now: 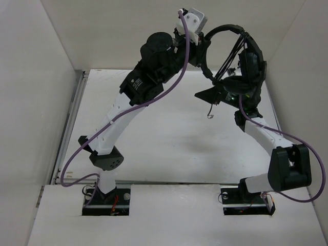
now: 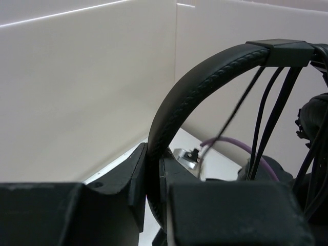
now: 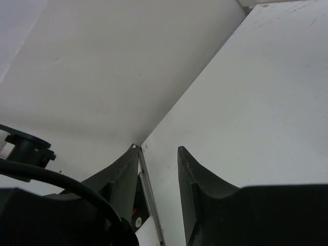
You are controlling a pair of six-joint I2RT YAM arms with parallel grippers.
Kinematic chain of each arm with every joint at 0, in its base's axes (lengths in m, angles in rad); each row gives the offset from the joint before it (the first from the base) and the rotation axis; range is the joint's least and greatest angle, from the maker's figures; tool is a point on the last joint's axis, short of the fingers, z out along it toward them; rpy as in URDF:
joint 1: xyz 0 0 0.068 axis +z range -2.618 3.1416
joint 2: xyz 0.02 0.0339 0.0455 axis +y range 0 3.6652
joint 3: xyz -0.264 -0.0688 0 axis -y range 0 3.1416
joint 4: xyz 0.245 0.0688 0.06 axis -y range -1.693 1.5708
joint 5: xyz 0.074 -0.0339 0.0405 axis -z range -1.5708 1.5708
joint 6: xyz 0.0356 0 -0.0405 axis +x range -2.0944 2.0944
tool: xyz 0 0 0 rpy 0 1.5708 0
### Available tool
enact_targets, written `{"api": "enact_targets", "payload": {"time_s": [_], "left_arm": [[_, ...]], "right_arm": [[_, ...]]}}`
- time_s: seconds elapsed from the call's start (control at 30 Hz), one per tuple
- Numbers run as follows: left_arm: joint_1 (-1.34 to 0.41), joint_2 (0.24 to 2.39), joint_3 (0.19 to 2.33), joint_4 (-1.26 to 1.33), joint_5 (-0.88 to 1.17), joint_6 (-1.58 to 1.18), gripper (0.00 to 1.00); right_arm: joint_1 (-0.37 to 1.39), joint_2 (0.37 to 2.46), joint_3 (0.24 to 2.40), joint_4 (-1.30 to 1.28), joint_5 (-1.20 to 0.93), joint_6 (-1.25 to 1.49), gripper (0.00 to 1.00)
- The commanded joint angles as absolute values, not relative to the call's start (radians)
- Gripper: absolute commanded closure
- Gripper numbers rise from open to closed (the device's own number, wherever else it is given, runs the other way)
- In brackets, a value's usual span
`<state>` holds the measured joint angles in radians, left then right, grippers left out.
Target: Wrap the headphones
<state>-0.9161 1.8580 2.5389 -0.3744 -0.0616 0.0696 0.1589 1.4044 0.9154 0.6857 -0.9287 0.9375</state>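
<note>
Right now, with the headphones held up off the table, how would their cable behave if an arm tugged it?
Probably floppy: the cable is draped in strands across the headband, and its loose end hangs free below. Likely light and too thin to hold shape. The headband looks stiffer: it holds its arc with the left gripper clamping one side.

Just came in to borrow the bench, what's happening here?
The left gripper is clamped on the headband of the headphones, holding them up in the air. Several strands of their cable run down from the headband, so wrapping looks under way. The right gripper is beside them, jaws apart, gripping nothing.
</note>
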Motion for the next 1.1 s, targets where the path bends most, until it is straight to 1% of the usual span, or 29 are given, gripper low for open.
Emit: {"api": "enact_targets", "payload": {"time_s": [0.0, 0.27, 0.5, 0.6, 0.67, 0.77, 0.8, 0.83, 0.9, 0.97, 1.07], "left_arm": [[-0.904, 1.844, 2.625, -0.222, -0.100, 0.051, 0.99], [-0.880, 1.865, 2.661, -0.135, -0.225, 0.113, 0.99], [-0.875, 1.870, 2.671, -0.077, -0.302, 0.152, 0.99], [-0.871, 1.876, 2.672, -0.057, -0.334, 0.164, 0.99], [-0.864, 1.881, 2.674, -0.034, -0.365, 0.179, 0.99], [-0.857, 1.888, 2.672, -0.017, -0.388, 0.196, 0.99], [-0.854, 1.891, 2.672, -0.015, -0.393, 0.198, 0.99], [-0.848, 1.893, 2.672, -0.014, -0.397, 0.196, 0.99], [-0.843, 1.898, 2.672, -0.014, -0.402, 0.196, 0.99], [-0.837, 1.902, 2.672, -0.009, -0.413, 0.198, 0.99], [-0.825, 1.917, 2.671, 0.014, -0.452, 0.218, 0.99]], "right_arm": [[0.173, 1.345, 0.879, 0.798, -0.934, 0.985, 0.57], [0.174, 1.299, 0.815, 0.785, -0.920, 0.977, 0.55], [0.188, 1.287, 0.793, 0.781, -0.911, 0.973, 0.57], [0.203, 1.287, 0.793, 0.785, -0.920, 0.960, 0.65], [0.214, 1.287, 0.795, 0.776, -0.925, 0.948, 0.65], [0.237, 1.276, 0.795, 0.767, -0.933, 0.921, 0.71], [0.243, 1.273, 0.795, 0.758, -0.933, 0.908, 0.75], [0.248, 1.270, 0.798, 0.750, -0.936, 0.890, 0.82], [0.254, 1.264, 0.811, 0.721, -0.939, 0.850, 0.90], [0.254, 1.255, 0.833, 0.680, -0.937, 0.807, 0.95], [0.260, 1.224, 0.871, 0.570, -0.925, 0.711, 0.98]]}}
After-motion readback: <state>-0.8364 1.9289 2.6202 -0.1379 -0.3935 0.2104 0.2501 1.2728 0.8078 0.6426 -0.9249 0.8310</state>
